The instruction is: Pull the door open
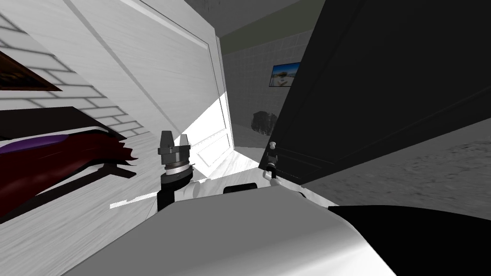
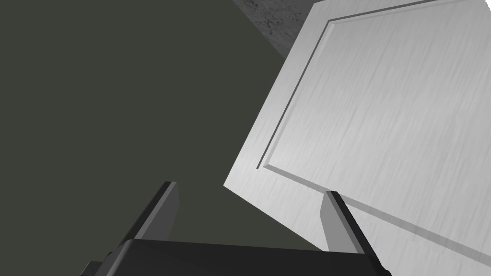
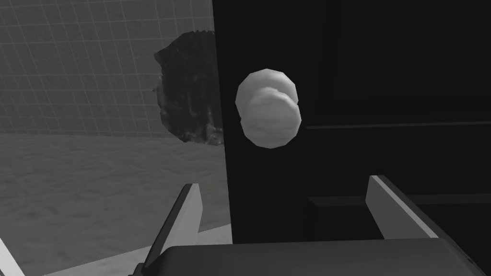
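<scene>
A dark door (image 1: pixel 364 86) stands ajar on my right, its free edge facing me. A round white knob (image 3: pixel 268 108) sits on it close to that edge, and it appears small in the head view as the knob (image 1: pixel 272 143). My right gripper (image 3: pixel 285 183) is open and points at the knob from a short way off; the knob lies beyond the fingertips, not between them. From the head camera the right gripper (image 1: pixel 271 155) is just below the knob. My left gripper (image 1: pixel 175 135) is open and empty, held up in front of a white panelled leaf (image 2: pixel 383 105).
Past the door's edge are a grey tiled wall (image 3: pixel 72 62), a grey floor and a dark rough lump (image 3: pixel 192 96). A picture (image 1: pixel 284 74) hangs on that wall. Dark furniture with a purple item (image 1: pixel 33 143) stands at my left, by a white brick wall.
</scene>
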